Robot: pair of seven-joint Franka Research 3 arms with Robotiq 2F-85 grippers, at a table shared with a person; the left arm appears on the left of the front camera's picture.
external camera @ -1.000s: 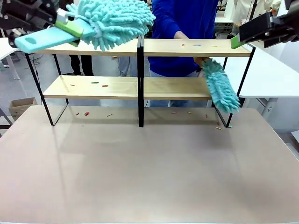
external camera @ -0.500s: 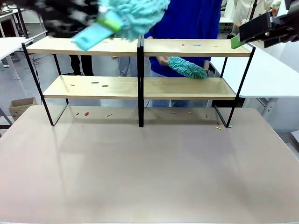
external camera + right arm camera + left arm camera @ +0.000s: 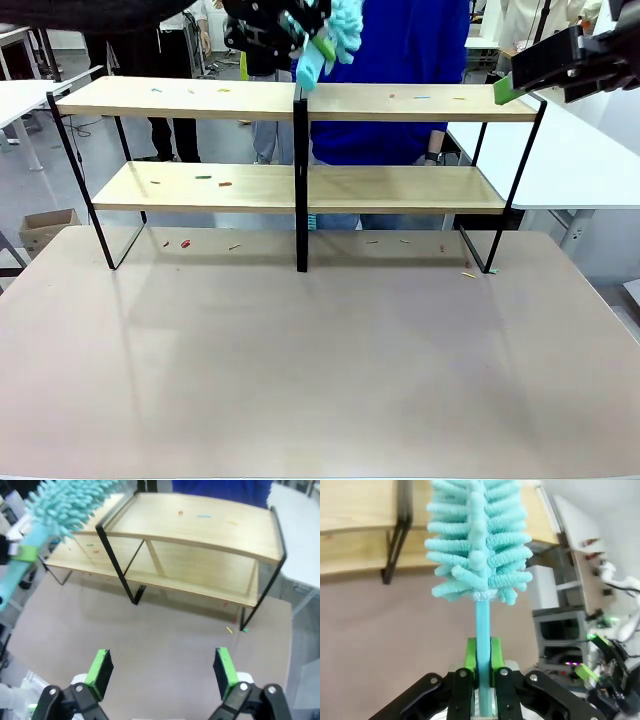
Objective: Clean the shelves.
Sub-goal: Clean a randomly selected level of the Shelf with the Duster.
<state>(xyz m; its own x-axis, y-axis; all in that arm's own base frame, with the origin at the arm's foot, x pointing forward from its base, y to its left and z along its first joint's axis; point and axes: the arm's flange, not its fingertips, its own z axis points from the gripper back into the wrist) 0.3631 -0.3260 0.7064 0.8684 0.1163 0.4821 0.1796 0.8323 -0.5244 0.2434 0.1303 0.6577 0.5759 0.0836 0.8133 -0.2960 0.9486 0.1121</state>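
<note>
The shelves (image 3: pixel 200 98) stand across the far half of the table, two light boards in a black frame, with small coloured scraps on both boards. My left gripper (image 3: pixel 312 42) reaches in above the central upright. It is shut on the handle of a teal fluffy duster (image 3: pixel 345 20). In the left wrist view the duster (image 3: pixel 477 545) stands straight up from the shut gripper (image 3: pixel 482 672), with the shelves (image 3: pixel 360 530) beyond it. My right gripper (image 3: pixel 508 90) hovers open at the shelves' top right corner. In its wrist view the open gripper (image 3: pixel 162 672) looks down on the shelves (image 3: pixel 200 525) and the duster (image 3: pixel 65 505).
A person in a blue top (image 3: pixel 400 60) stands right behind the shelves. Coloured scraps (image 3: pixel 185 243) lie on the beige tabletop (image 3: pixel 320 360) under and in front of the rack. White tables (image 3: pixel 570 160) stand to the right and far left.
My left arm has swung the duster rightwards from above the left half of the top board to the central upright. The person's own teal duster has almost gone from sight. My right gripper has not moved.
</note>
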